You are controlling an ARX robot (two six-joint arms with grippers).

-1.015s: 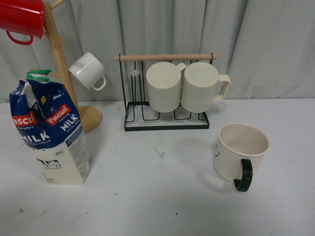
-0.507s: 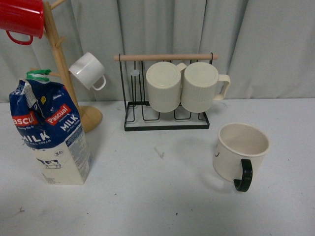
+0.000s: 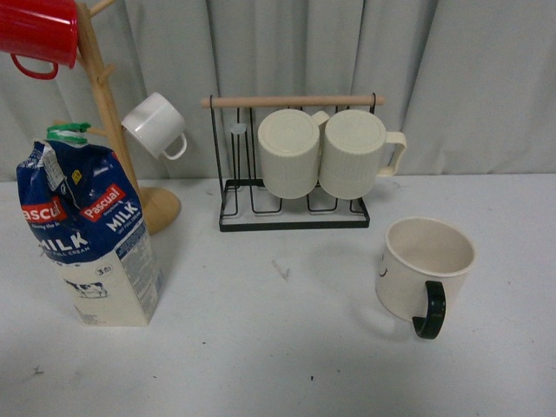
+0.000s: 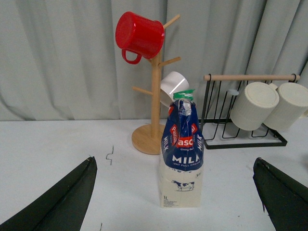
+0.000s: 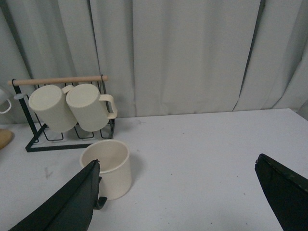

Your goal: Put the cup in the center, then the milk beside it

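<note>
The cup (image 3: 426,269), wide and cream with a black loop handle, stands upright at the right of the white table. In the right wrist view the cup (image 5: 108,168) sits beside one finger of my right gripper (image 5: 178,160), which is open and holds nothing. The milk (image 3: 87,234), a blue and cream carton with a green clip, stands at the left. My left gripper (image 4: 174,160) is open, and the milk (image 4: 182,154) stands upright farther off between its spread fingers, untouched. The center (image 3: 261,326) is bare tabletop by a small black mark (image 3: 282,269). Neither arm shows in the front view.
A wooden mug tree (image 3: 109,104) behind the milk holds a red mug (image 3: 36,30) and a small white mug (image 3: 155,124). A black wire rack (image 3: 295,217) at the back holds two ribbed cream mugs (image 3: 291,152). A grey curtain closes the back.
</note>
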